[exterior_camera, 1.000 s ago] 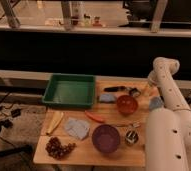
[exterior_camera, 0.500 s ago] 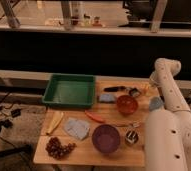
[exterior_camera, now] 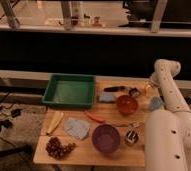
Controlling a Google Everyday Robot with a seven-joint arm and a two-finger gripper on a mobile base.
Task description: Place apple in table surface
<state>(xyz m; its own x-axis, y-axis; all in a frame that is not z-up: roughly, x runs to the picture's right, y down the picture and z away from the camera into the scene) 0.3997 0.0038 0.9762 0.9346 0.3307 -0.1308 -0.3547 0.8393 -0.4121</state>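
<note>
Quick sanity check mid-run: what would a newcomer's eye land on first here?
The white robot arm towering along the right edge of the table surface, its gripper down at the far right corner beside the apple. Then the green tray at far left, and the orange-red bowl behind a purple bowl.

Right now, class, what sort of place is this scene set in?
Probably a robotics lab: a wooden table staged with a green tray, a purple bowl and an apple, with a robot arm's gripper by that apple at the far right edge.
</note>
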